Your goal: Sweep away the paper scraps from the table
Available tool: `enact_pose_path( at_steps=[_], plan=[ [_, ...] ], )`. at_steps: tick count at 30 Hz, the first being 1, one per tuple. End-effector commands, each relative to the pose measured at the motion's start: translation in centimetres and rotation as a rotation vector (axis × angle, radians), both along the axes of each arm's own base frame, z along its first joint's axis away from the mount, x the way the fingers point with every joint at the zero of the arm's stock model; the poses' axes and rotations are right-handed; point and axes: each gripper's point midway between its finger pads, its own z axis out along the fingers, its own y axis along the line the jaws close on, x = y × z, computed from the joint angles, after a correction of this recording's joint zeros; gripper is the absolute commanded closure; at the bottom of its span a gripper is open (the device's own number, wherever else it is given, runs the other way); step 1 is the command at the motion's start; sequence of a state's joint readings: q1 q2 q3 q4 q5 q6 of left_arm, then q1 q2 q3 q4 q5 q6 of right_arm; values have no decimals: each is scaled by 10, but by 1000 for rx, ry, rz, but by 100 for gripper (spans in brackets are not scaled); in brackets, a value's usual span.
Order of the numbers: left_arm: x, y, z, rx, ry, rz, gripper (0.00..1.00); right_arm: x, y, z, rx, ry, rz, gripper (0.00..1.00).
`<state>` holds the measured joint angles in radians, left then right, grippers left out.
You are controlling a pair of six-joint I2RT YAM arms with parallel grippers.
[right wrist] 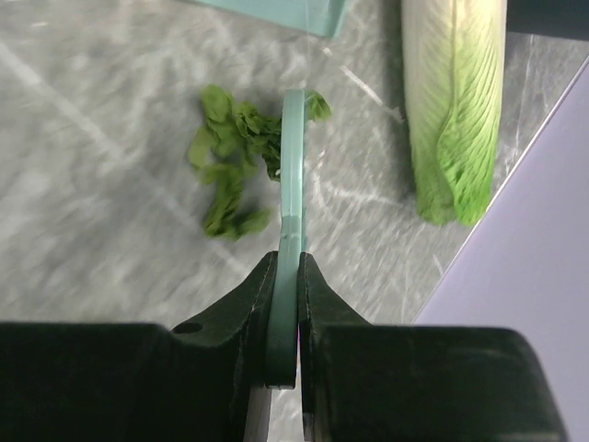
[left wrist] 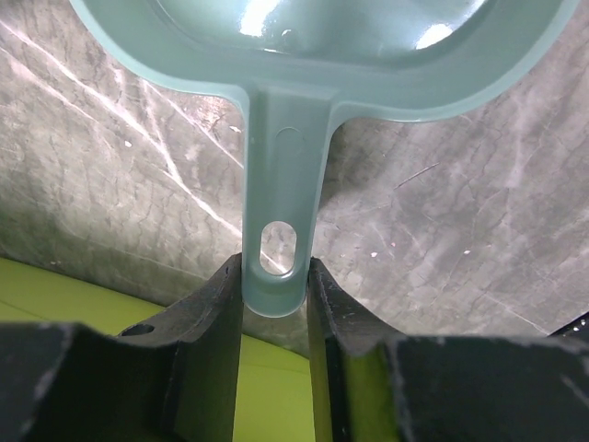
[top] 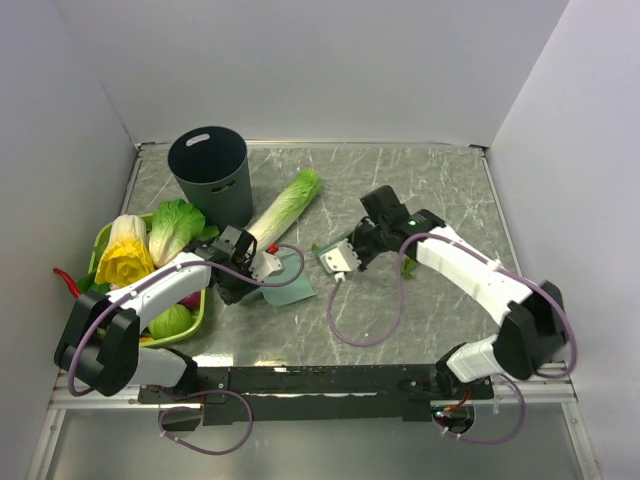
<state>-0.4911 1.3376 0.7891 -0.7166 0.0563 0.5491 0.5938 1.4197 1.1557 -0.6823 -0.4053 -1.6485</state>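
Paper scraps point(right wrist: 232, 166): a loose cluster of small dark-green ragged bits, crumpled and leaf-like and slightly blurred. They lie on the table point(top: 440, 180) — grey marble pattern with white veins — in the upper middle of the right wrist view. The cluster lies against the left face of the hand brush point(right wrist: 293, 175), and one bit shows past its right face near the tip. Just above the cluster is the straight edge of the teal dustpan point(right wrist: 276, 9). Long pale-green cabbage point(right wrist: 451, 101): upper right of that view, apart from the scraps. Right gripper point(right wrist: 287, 267): jaws clamped on the thin teal brush, seen edge-on. Right arm: rises from the lower right of the top view, bends near the right edge, then reaches left to the table's centre. Left gripper point(left wrist: 274, 272): jaws closed on the end of the dustpan's handle, at its hanging hole; the pan runs off the top of the frame. Left arm: runs from the lower left of the top view up and right — over the lime-green tray point(top: 99, 243) of vegetables — to the centre. Dark round bin point(top: 210, 175): upper left of the table.
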Motion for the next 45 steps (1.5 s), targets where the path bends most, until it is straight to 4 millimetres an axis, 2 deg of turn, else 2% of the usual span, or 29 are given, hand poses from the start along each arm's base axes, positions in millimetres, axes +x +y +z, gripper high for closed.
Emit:
enact_pose_path(
  at_steps=[1,5,7,11,15,16,17,18,19,20,21,22,24,25,26,28,30,33,35,38,42,43,45],
  plan=[
    [1,-5,10,-38,-13,-7,88,-29,-24,22,15,3,-6,100],
    [1,-5,14,-39,-16,-10,96,-29,-33,47,121,45,-189,100],
    [0,-5,15,-39,-18,-13,99,-22,-36,58,168,59,-291,100],
    [0,-4,16,-34,-9,-17,99,-31,-46,53,203,196,-484,100],
    [4,-6,26,-24,-2,-22,99,-37,-51,44,226,233,-546,100],
    [6,-6,28,-17,-4,-23,99,-31,-53,46,252,216,-596,100],
    [9,-6,33,-12,-4,-28,99,-14,-57,55,324,185,-728,100],
    [10,-7,36,-10,-5,-29,99,-3,-63,59,355,163,-822,100],
    [11,-7,38,-3,-3,-29,99,8,-68,55,362,163,-919,100],
    [16,-9,43,-3,-9,-33,99,19,-80,56,390,158,-1085,100],
    [15,-9,45,6,2,-34,99,25,-84,65,404,169,-1161,100],
    [16,-9,46,10,7,-33,99,29,-86,50,357,219,-1241,100],
    [20,-12,50,18,14,-43,99,29,-97,48,362,340,-1439,100],
    [20,-13,50,24,18,-48,99,32,-98,30,316,404,-1507,100],
    [24,-13,51,41,12,-59,99,37,-99,33,359,456,-1596,100],
    [26,-15,55,62,5,-77,99,40,-101,25,367,501,-1652,100],
    [27,-14,54,89,15,-96,99,46,-103,25,382,476,-1660,100],
    [29,-12,53,144,16,-117,99,49,-97,17,371,536,-1694,100],
    [30,-18,50,156,15,-127,99,47,-92,8,369,580,-1717,100],
    [35,-26,45,174,6,-122,99,42,-75,-2,374,686,-1719,100],
    [42,-40,39,178,-25,-127,99,35,-39,-13,362,826,-1666,100],
    [43,-46,36,176,-29,-129,99,30,-21,-8,371,879,-1613,100],
    [48,-54,34,165,-43,-123,99,26,-2,-4,377,940,-1560,100]
  ],
)
